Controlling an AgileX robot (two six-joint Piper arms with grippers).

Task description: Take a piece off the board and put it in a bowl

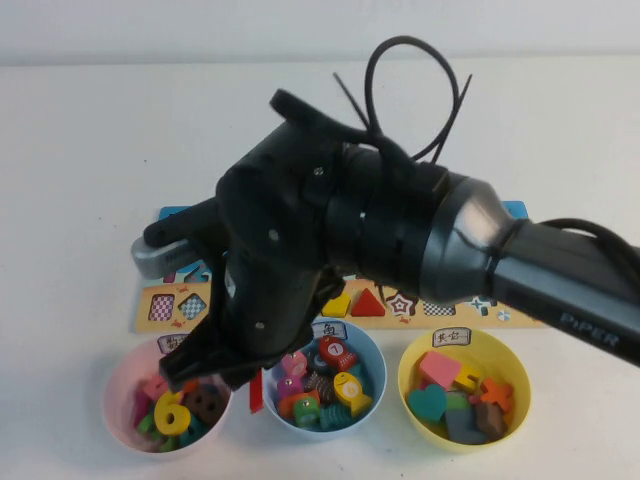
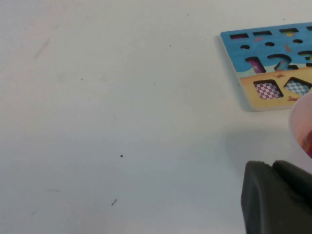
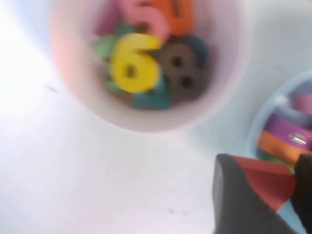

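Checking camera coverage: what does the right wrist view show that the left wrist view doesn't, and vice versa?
Right wrist only: the right gripper shut on the red piece, hanging between the pink bowl and the blue bowl; the yellow 6 and the brown 8 in the pink bowl.
Left wrist only: the board corner with empty cut-outs, and part of the left gripper parked off to the side.
Shared: the white table; probably a sliver of the pink bowl.

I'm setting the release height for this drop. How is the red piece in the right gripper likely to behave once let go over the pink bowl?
The red piece, clamped in the right gripper, looks flat and rigid, so it should probably drop without flexing or rolling. The pink bowl seems light; a knock might shift it. The left gripper is parked away from the board.
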